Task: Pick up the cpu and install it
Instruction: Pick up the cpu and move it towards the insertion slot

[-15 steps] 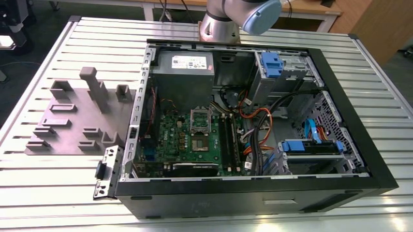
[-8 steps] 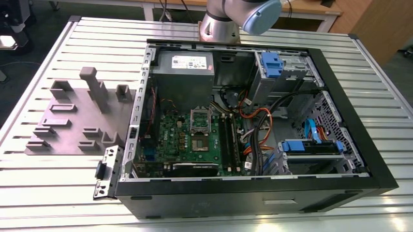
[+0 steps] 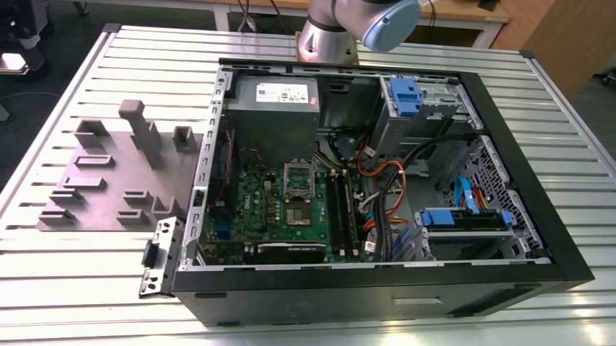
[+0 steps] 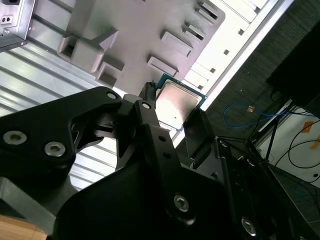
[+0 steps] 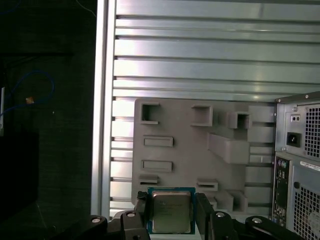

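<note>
The cpu (image 5: 171,212), a small square chip with a dull silver top and a green rim, sits between my gripper's (image 5: 172,214) two black fingers (image 5: 142,211), which are shut on its opposite edges. In the second wrist view the cpu (image 4: 178,101) is clamped the same way by the gripper (image 4: 172,107). It hangs well above the grey pocketed tray (image 5: 190,150). The green motherboard (image 3: 288,205) lies inside the open computer case (image 3: 500,144), with its metal socket frame (image 3: 299,177) near the middle. The arm (image 3: 332,32) rises at the table's far edge.
The grey tray (image 3: 106,180) with raised blocks lies on the slatted metal table (image 3: 77,288), at the exterior view's left of the case. Cables, drive bays with blue clips (image 3: 462,216) and a power supply (image 3: 274,94) crowd the case. A dark floor with cables lies past the table edge (image 5: 102,100).
</note>
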